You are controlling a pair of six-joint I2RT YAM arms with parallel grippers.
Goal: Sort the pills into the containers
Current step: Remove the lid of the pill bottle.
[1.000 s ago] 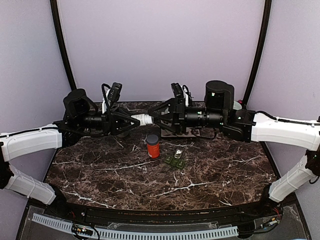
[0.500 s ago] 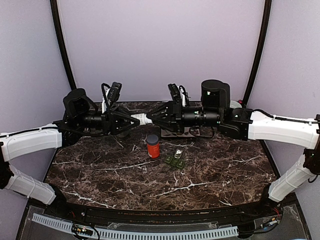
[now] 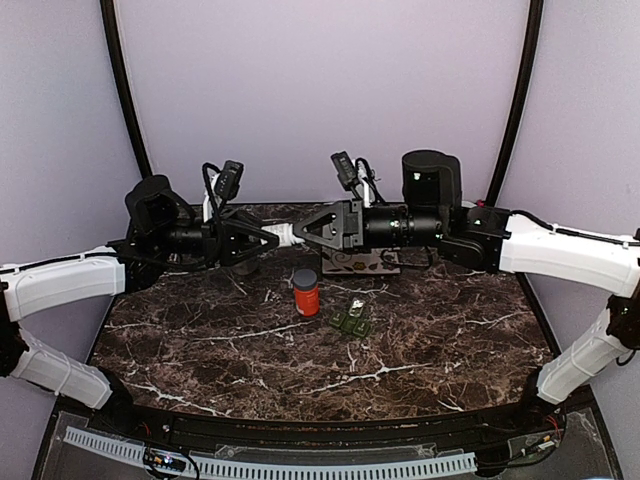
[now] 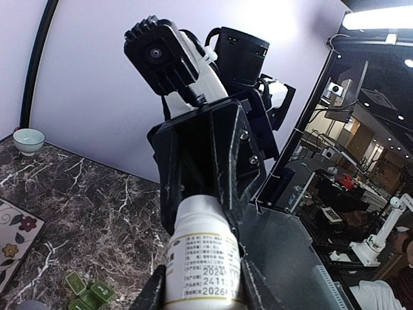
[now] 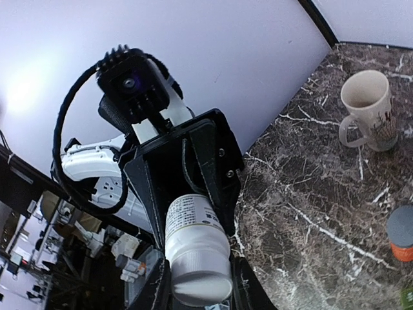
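From above, both arms reach inward and meet over the far middle of the desk (image 3: 200, 350). A white pill bottle (image 3: 285, 237) lies level between them in the air. The left end effector (image 3: 272, 238) is clenched on its left end, and the right end effector (image 3: 300, 232) meets its right end. Below them, an orange bottle (image 3: 306, 292) with a grey cap stands upright near the desk's centre. The dark green pill-box strip (image 3: 349, 322) lies on the desk just right of it and a little nearer, apart from it. A patterned mat (image 3: 352, 262) lies under the right arm, further back.

In the left wrist view, the left end effector (image 4: 203, 290) grips the labelled body of the white pill bottle (image 4: 203, 258) from both sides. The right end effector (image 4: 205, 174) covers the bottle's far end. Low on the left, the pill-box strip (image 4: 97, 292) rests on the marble, with the mat (image 4: 13, 242) at the left edge. A pale green bowl (image 4: 29, 140) stands far off by the wall.

In the right wrist view, the right end effector (image 5: 197, 290) flanks the bottle's (image 5: 193, 248) plain end. Its fingers appear to press both sides, though the contact is partly cut off by the picture's edge. The left end effector (image 5: 193, 187) holds the labelled end. A beige mug (image 5: 369, 106) stands upright on the desk, and the orange bottle (image 5: 403, 232) is at the right edge.
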